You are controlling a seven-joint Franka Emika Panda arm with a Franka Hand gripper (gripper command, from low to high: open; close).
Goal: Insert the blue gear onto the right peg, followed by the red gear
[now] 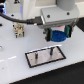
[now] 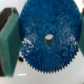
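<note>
Claw (image 1: 59, 35) clenched on the blue gear (image 1: 60, 36), held off the tabletop (image 1: 12, 62) above and toward the exterior view's right of the grey plate (image 1: 46, 56). Gear held flat between the fingers in the exterior view, part of it showing below the claw body. Wrist view filled by the gear face (image 2: 48, 39): toothed rim, centre hole, speckled blur across the surface; upper rim cut off by the frame edge. Green finger pad (image 2: 9, 42) pressed to one side of the gear; far pad only a sliver at the opposite frame edge.

Plate flat on the tabletop, black border, two thin dark pins upright. Right peg (image 1: 51, 51) toward the exterior view's right of the pair, other pin (image 1: 37, 55) toward the left. Both bare. Peg tips too small to resolve. Gear not touching either pin, clear gap below it.

Red gear not made out in either view. Small tan-and-dark object (image 1: 18, 30) on the tabletop toward the exterior view's upper left, well apart from the plate, too blurred to identify. Black cable (image 1: 22, 20) looping from the arm across the upper left. Arm housing covering most of the upper frame, hiding the tabletop behind it. Nothing between gear and plate.
</note>
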